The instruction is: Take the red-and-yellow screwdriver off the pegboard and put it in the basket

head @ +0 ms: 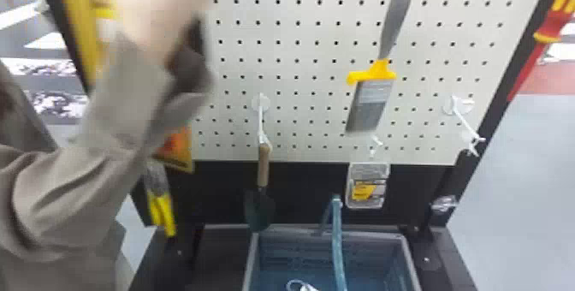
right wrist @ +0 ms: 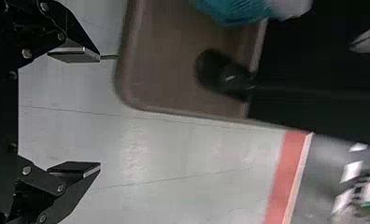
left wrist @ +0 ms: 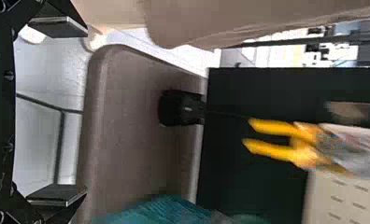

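The pale pegboard (head: 299, 67) takes up the middle and upper part of the head view. Below it, at bottom centre, sits the grey-blue basket (head: 251, 264), a small white item (head: 306, 287) inside. In the wrist views, the left gripper (left wrist: 64, 109) and right gripper (right wrist: 82, 112) both stand wide, each with its two flat fingers well apart. A yellow-and-grey brush (head: 371, 102) hangs right of centre, bristles down. At the upper right edge is the red-and-yellow screwdriver (head: 552, 25) — tilted, handle up and shaft slanting down to the left, its top cut off by the frame; I cannot tell what holds it. The wooden-handled trowel (head: 263, 166) hangs near centre, blade down. Smaller still — a clear case (head: 368, 187) above the basket's back rim, and a white hook (head: 464, 119) at right.
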